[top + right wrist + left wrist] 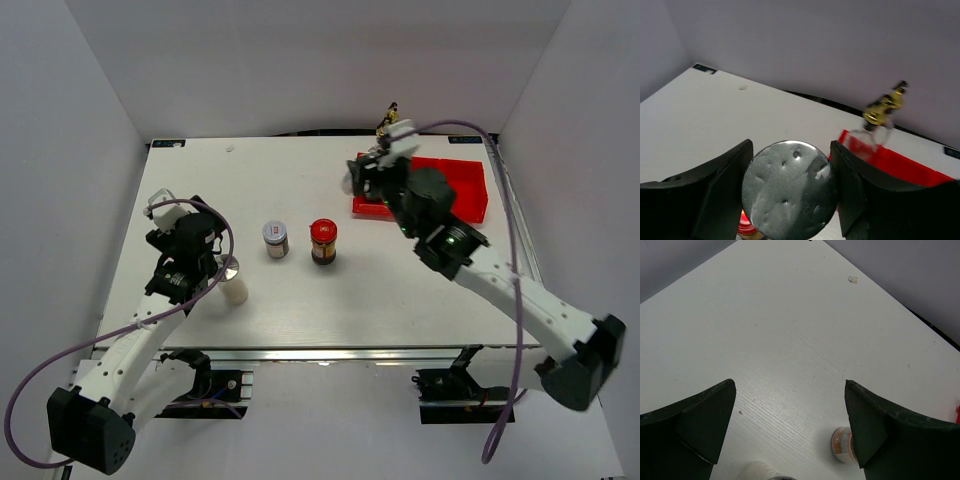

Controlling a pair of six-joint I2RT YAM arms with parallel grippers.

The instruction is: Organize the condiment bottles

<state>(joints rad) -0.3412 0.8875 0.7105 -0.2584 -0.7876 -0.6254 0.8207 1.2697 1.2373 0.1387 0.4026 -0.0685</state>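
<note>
The right gripper (790, 150) clamps a white shaker (789, 192), its silver cap dimpled, at the glossy red tray's (902, 167) left edge. The left gripper (789, 385) gapes empty beside a second shaker (234, 289). Labels on the silver-lidded jar (275, 241) and the red-lidded jar (322, 243) are unreadable.

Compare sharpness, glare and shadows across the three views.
Top view: even light, sharp, barely any shadow around the red-lidded jar. Left wrist view: table grain crisp, the labelled jar at the bottom edge soft. Right wrist view: blotchy glare on top of the shaker; the gold-topped bottle is blurred.
</note>
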